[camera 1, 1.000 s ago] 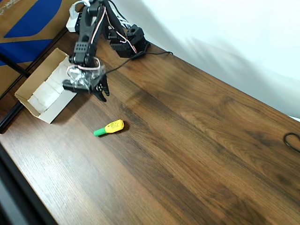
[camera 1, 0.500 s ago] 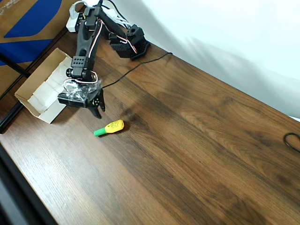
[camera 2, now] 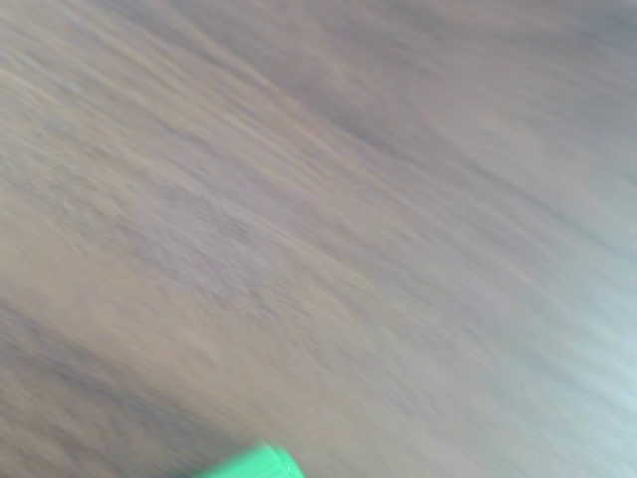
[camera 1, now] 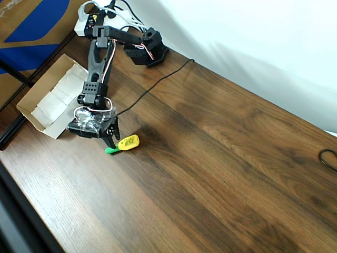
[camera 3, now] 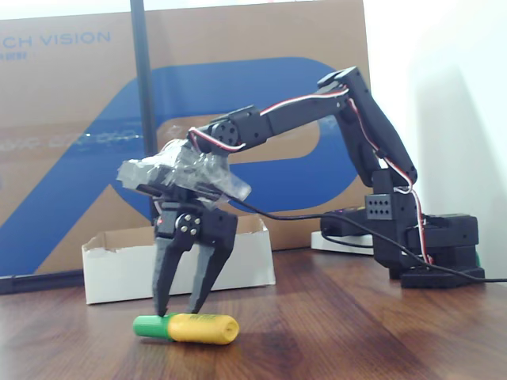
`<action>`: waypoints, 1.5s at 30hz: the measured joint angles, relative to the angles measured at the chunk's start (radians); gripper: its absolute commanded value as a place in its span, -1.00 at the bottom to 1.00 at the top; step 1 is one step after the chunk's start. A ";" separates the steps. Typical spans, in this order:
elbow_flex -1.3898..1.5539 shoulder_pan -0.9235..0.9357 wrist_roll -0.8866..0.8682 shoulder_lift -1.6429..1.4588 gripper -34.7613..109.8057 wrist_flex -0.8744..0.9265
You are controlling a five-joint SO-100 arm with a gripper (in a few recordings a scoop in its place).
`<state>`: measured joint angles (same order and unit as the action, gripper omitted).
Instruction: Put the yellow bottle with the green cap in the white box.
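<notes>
the arm reaches forward and low, its gripper [camera 3: 178, 309] pointing down with jaws slightly apart.

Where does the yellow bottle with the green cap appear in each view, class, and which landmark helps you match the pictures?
Overhead view: the yellow bottle with the green cap lies left of centre on the wooden table, cap pointing left.
Wrist view: a green sliver, probably its cap, shows at the bottom edge.
Fixed view: it lies on its side low and left of centre.
Shared landmark: the gripper just above the bottle, also seen overhead.
</notes>
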<state>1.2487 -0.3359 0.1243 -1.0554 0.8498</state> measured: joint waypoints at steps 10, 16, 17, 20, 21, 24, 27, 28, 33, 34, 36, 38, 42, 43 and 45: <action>-0.072 -0.023 -0.002 0.043 -0.20 0.040; -0.072 -0.043 0.038 0.049 -0.20 0.048; -0.072 -0.048 0.043 0.054 -0.20 0.048; -0.072 -0.061 0.046 0.084 -0.20 0.048; -0.074 -0.066 0.058 0.098 -0.20 0.046; -0.077 -0.058 0.063 0.109 -0.20 0.044; -0.077 -0.055 0.066 0.110 -0.32 0.054; -0.077 -0.055 0.075 0.110 -0.37 0.055; -0.084 -0.043 0.083 0.110 -0.52 0.055; -0.087 -0.040 0.083 0.110 -0.52 0.055; -0.087 -0.038 0.072 0.110 -0.52 0.055; -0.087 -0.038 0.072 0.110 -0.52 0.055; -0.087 -0.038 0.055 0.104 -0.52 0.077; -0.087 -0.038 0.054 0.094 -0.52 0.084; -0.078 -0.037 0.049 0.080 -0.52 0.084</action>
<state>1.1704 -0.3728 0.1733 -0.9756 0.9342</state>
